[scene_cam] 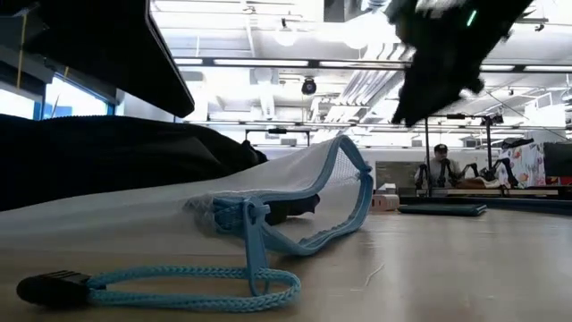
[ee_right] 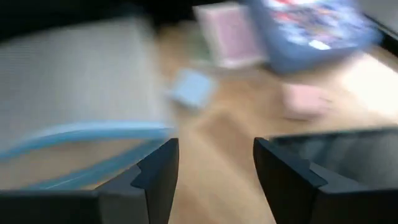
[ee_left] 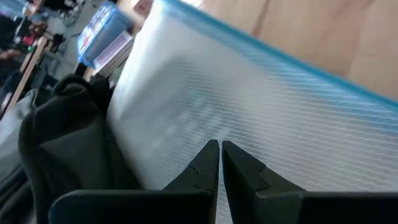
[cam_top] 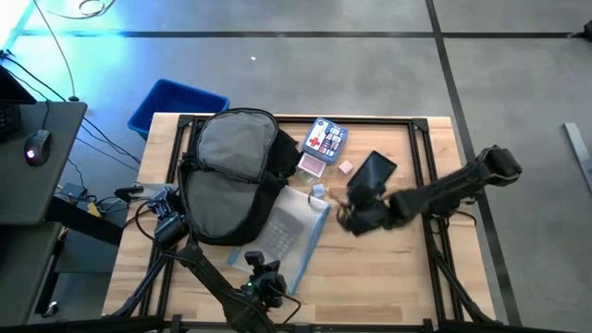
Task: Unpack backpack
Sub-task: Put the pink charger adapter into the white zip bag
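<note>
The backpack [cam_top: 231, 176] lies on the left half of the table [cam_top: 398, 268], reaching from near the far edge toward the middle, its grey lining facing up and its black straps spilling toward the left edge. A clear mesh pouch [cam_top: 287, 236] with a blue zip edge lies just beside it on the right side, partly tucked under the bag and reaching toward the near edge. In the low view the pouch's blue cord loop [scene_cam: 179, 286] trails across the wood in front.

The left gripper [ee_left: 219, 163] sits near the near edge, over the pouch, with its two fingers pressed together and nothing between them.

The right gripper [ee_right: 214, 174] hangs above the table's middle, just right of the pouch's far end. Its fingers stand apart with only bare wood showing between them; it holds nothing.

Toward the far edge, right of the backpack, lie a blue box [cam_top: 326, 137] with a colourful print, a pink card pack [cam_top: 312, 166] touching it, a small pink block [cam_top: 346, 167], and a black flat case [cam_top: 372, 172]. A small light-blue piece [cam_top: 317, 191] rests by the pouch's far corner. A blue bin [cam_top: 176, 104] stands on the floor beyond the far left corner.
</note>
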Robot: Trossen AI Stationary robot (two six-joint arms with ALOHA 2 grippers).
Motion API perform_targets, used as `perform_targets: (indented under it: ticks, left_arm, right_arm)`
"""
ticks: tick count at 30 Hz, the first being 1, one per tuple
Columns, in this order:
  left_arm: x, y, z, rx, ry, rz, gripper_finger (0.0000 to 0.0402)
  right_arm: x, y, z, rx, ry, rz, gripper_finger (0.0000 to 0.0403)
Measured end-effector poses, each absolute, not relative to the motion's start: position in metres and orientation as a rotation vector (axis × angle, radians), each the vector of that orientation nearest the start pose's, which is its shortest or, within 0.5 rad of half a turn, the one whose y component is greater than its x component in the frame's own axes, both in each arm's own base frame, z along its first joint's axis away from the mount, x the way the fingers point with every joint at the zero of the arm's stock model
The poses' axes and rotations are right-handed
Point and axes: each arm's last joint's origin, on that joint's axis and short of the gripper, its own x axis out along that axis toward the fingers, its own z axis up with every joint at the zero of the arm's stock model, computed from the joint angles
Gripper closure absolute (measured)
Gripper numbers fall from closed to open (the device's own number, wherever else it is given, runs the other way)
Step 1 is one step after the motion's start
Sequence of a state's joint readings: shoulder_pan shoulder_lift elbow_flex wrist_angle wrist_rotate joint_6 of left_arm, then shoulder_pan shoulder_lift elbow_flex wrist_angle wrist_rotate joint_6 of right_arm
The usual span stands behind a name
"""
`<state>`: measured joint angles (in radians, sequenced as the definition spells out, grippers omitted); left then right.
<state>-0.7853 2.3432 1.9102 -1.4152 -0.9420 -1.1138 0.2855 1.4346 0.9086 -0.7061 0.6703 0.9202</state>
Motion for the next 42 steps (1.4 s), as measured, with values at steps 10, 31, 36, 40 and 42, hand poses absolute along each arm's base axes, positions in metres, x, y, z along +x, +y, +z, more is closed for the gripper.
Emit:
perform_targets:
  ticks: [10,31,36,40,42]
  left_arm:
    - [0.312,-0.290,0.163,0.424,0.898,0.666,0.0402]
    - [0.323,-0.281,0.164,0.468,0.896,0.671,0.0402]
    - [0.323,-0.281,0.164,0.468,0.896,0.671,0.0402]
    - [0.322,-0.282,0.164,0.462,0.893,0.671,0.0402]
    - [0.320,-0.283,0.164,0.457,0.889,0.670,0.0402]
  right_arm:
    - [0.245,-0.059,0.163,0.364,0.889,-0.829,0.0112]
    - [0.243,-0.080,0.100,0.279,0.864,-0.798,0.0101]
    - [0.245,-0.076,0.101,0.261,0.845,-0.793,0.0167]
    - [0.246,-0.068,0.104,0.238,0.833,-0.780,0.0234]
    - [0.246,-0.060,0.106,0.227,0.840,-0.756,0.0235]
